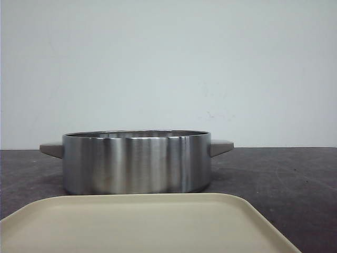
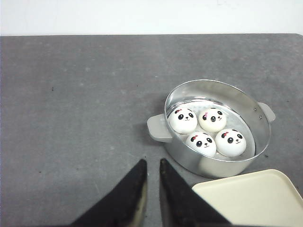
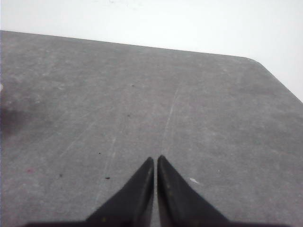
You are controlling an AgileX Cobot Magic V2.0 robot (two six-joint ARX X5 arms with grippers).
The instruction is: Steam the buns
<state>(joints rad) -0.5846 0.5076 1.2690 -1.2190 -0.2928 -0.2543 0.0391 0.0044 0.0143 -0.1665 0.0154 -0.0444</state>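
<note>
Steel steamer pan [image 2: 218, 128] with two grey side handles sits on the grey worktop [image 2: 80, 104]. Four panda-faced buns [image 2: 207, 131] lie inside on the pan's floor, packed two by two, touching, faces up. Cream tray [image 2: 251, 201] lies just beside the pan on its near side; front view shows the tray [image 1: 142, 221] before the pan [image 1: 137, 162], buns hidden by the wall. Left pincer [image 2: 152, 163] hangs above bare worktop near the pan, tips nearly together, pinching nothing. Right pincer [image 3: 155, 160] pressed together over bare worktop [image 3: 142, 94], holding nothing.

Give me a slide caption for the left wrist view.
Four panda buns sit in the steel steamer pot; left end effector hovers nearby, empty.
</note>
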